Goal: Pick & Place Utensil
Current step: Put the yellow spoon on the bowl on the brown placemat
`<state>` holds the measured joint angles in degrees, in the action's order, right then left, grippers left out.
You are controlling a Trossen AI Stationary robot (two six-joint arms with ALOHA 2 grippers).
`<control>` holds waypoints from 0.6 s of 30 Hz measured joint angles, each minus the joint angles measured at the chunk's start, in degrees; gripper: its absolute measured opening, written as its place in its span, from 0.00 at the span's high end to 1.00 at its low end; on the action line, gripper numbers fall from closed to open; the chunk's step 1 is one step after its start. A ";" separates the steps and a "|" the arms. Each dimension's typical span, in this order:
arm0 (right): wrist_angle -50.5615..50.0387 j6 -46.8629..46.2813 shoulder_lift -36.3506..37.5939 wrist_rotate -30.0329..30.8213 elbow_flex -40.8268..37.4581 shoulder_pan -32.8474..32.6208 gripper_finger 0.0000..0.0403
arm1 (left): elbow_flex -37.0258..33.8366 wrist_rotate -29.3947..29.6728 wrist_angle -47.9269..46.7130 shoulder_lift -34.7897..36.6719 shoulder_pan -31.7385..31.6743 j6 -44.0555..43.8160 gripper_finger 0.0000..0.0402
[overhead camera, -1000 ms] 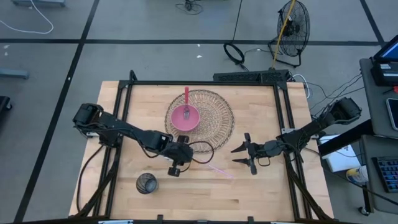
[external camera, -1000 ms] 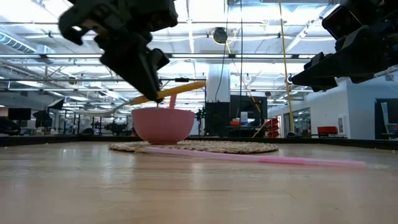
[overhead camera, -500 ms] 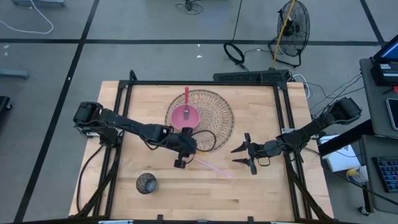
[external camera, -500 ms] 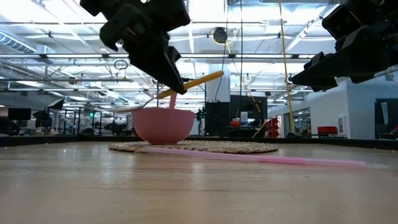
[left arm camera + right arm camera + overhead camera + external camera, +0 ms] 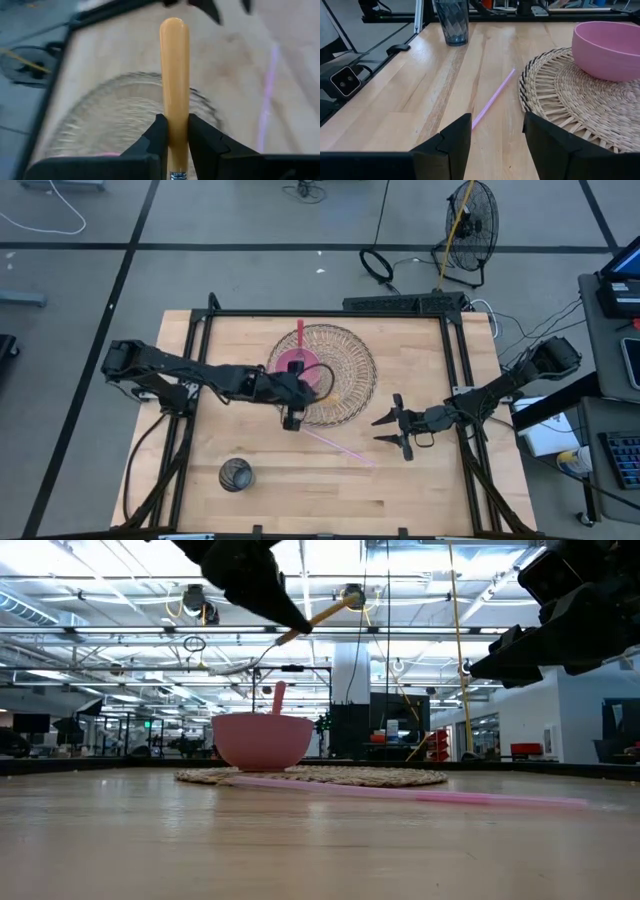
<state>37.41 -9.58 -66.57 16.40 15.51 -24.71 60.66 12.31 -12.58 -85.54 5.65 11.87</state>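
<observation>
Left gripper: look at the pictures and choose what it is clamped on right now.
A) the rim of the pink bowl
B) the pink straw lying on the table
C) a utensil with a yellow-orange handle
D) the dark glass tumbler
C. In the left wrist view the left gripper has its fingers pressed on either side of the utensil's yellow-orange handle, and the low view shows that utensil held up above the pink bowl.
</observation>
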 joint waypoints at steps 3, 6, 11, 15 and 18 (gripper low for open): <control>-0.06 -0.02 0.00 0.00 -0.01 0.00 0.58 | -0.07 2.29 -0.26 1.22 -1.15 1.86 0.86; 0.01 -0.02 0.00 0.00 0.00 -0.01 0.58 | -0.04 2.70 1.97 1.45 -2.67 3.61 0.88; -0.02 -0.09 0.00 -0.01 0.00 -0.01 0.58 | -0.04 2.70 3.30 0.78 -5.67 5.27 0.85; -0.09 -0.13 0.00 -0.02 0.00 0.00 0.58 | -0.09 2.16 3.47 0.39 -8.42 5.90 0.85; -0.03 -0.07 0.00 -0.02 0.00 0.00 0.58 | -0.09 0.09 5.00 0.53 -10.70 5.93 0.87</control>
<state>37.39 -9.65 -66.57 16.38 15.51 -24.71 60.58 12.39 -7.58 -85.01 -5.05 17.80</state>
